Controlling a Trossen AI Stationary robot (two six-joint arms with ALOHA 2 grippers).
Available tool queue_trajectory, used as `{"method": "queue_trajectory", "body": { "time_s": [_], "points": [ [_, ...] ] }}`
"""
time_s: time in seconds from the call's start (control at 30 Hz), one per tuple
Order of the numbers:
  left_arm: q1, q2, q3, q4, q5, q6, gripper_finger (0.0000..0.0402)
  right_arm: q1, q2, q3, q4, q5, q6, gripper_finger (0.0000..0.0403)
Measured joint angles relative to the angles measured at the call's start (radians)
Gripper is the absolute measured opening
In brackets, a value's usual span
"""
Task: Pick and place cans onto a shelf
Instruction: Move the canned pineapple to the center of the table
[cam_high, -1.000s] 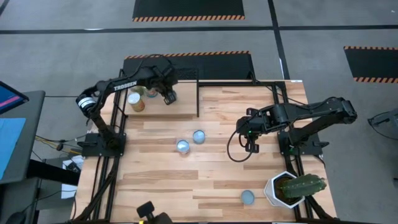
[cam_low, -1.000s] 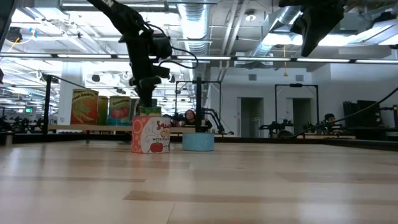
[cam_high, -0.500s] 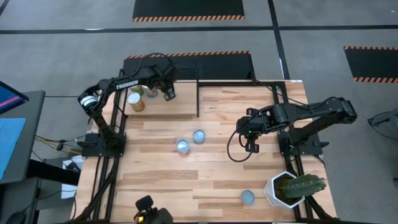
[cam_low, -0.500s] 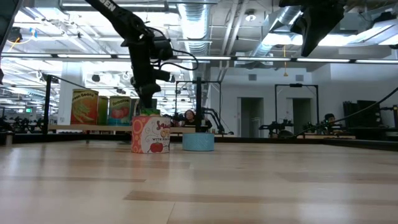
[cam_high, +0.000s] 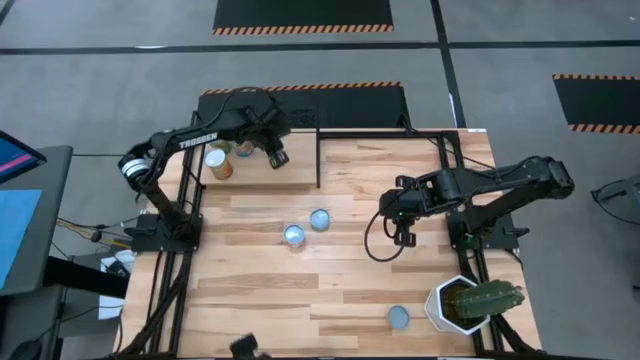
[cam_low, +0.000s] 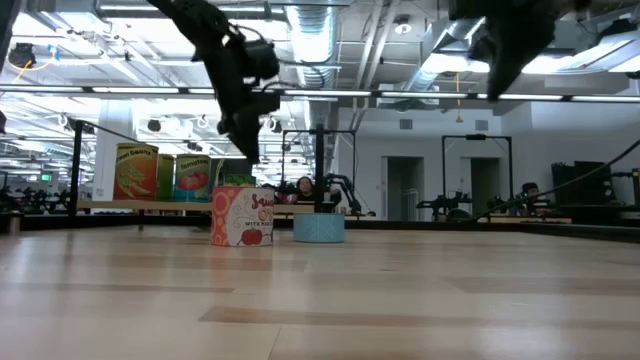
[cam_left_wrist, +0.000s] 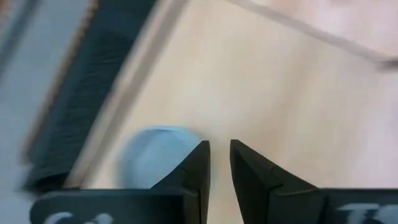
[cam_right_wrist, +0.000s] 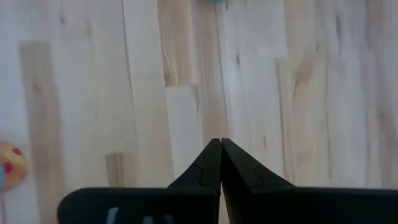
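Note:
The shelf (cam_high: 296, 170) is the pale board at the table's far left, framed by black rods. Cans stand on it: a white-topped one (cam_high: 217, 162), a green one (cam_high: 243, 150), and labelled tins in the low view (cam_low: 135, 172). My left gripper (cam_high: 277, 158) hovers above the shelf, empty, with only a narrow gap between its fingers (cam_left_wrist: 219, 149). A pale blue can top (cam_left_wrist: 155, 157) stands on the board just below it. Three blue-topped cans stand on the table (cam_high: 294, 235) (cam_high: 320, 219) (cam_high: 398, 317). My right gripper (cam_high: 402, 236) is shut and empty above the table's right middle.
A white pot with a cactus (cam_high: 470, 300) stands at the table's near right corner. A black upright rod (cam_high: 319, 160) marks the shelf's right side. Bare planks (cam_right_wrist: 186, 93) lie under my right gripper.
My left gripper has gone up from just above the cans on the shelf and a little toward the table's right edge, holding nothing.

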Motion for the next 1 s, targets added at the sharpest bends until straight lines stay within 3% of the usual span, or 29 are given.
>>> {"method": "queue_trajectory", "body": {
  "time_s": [0.23,0.33,0.5,0.73,1.0],
  "points": [
    [-0.222,-0.118,0.000,-0.150,0.272,-0.072,0.0050,0.000,0.001,-0.109,-0.014,-0.003,0.005,0.0028],
    [-0.350,-0.142,0.000,-0.193,0.305,-0.098,0.0051,0.005,0.000,-0.112,-0.004,-0.002,0.033,0.0028],
    [-0.563,-0.129,-0.026,-0.135,0.241,-0.139,0.0051,0.011,0.001,-0.112,0.034,0.000,0.013,0.0028],
    [-0.739,-0.102,-0.080,-0.043,-0.072,-0.211,0.0051,0.011,0.001,-0.112,0.162,-0.001,-0.024,0.0028],
    [-0.777,-0.065,-0.125,-0.011,-0.093,-0.289,0.0051,0.100,0.001,-0.189,0.318,-0.034,-0.005,0.0028]
  ]
}}
